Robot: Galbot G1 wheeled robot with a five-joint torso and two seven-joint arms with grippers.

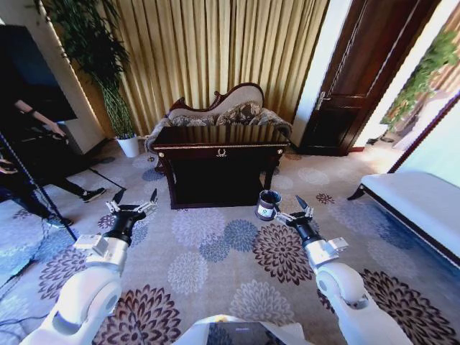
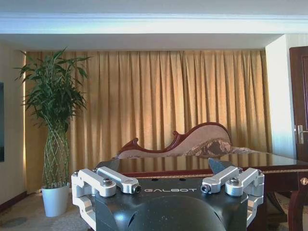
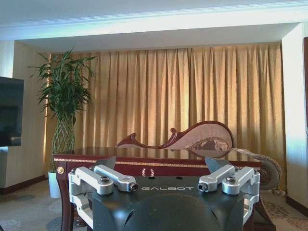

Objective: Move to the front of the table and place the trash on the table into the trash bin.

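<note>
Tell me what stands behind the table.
Behind the table stands a carved sofa before gold curtains, with a potted plant to the left. The table covers the sofa's lower part. The trash bin sits in front instead.

Both arms reach forward, left claw (image 1: 134,201) and right claw (image 1: 295,208) spread.

One dark table (image 1: 218,147), one trash bin (image 1: 267,205), one chaise sofa (image 1: 224,109) behind it, one potted plant (image 1: 108,72) in a white pot, one white bench (image 1: 420,201), one wooden door (image 1: 363,72), two grippers: left (image 1: 134,200), right (image 1: 290,208).
</note>
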